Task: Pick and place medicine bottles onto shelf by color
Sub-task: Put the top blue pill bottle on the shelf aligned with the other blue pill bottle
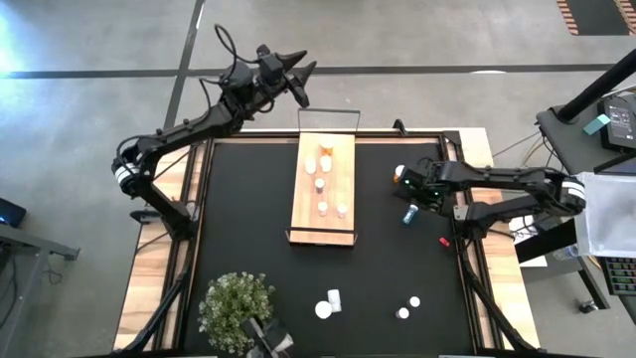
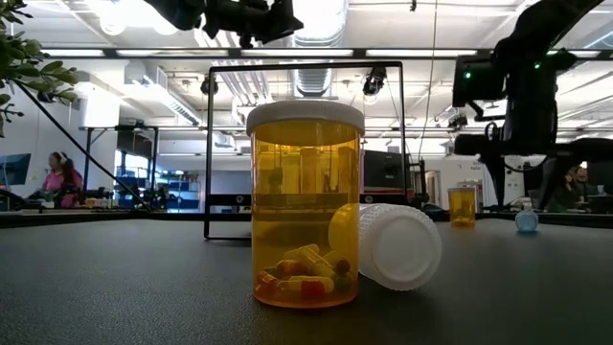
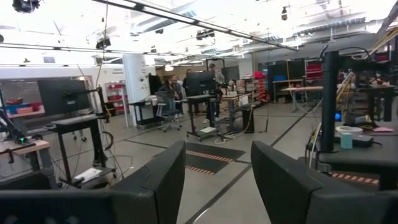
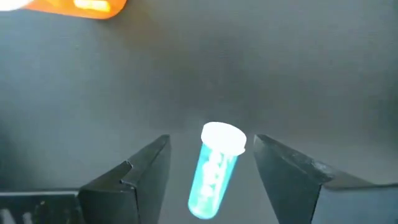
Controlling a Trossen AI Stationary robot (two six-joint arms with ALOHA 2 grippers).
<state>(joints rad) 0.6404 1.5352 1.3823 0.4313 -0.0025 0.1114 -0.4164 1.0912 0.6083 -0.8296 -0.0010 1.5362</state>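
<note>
Nearest the low camera: amber bottle [image 2: 306, 204] upright on the black mat [image 1: 248, 229], capsules at its bottom, white-capped bottle [image 2: 388, 244] on its side touching it. Two small bottles [image 1: 408, 306] off to the right at the mat's near edge; plant [image 1: 236, 303] at the near left.

Mid-table: shelf [image 1: 324, 189] lying lengthwise on the mat, six bottles standing on it, an orange one [image 1: 325, 152] at the far end.

Right of the shelf: right gripper [image 4: 211, 171] low over the mat, jaws apart and empty, straddling a blue bottle [image 4: 216, 165] lying on its side, not touching it. Another orange bottle [image 1: 400, 171] just beyond.

Farthest: left gripper [image 3: 214, 186] raised past the table's far edge, jaws part open, holding nothing.
</note>
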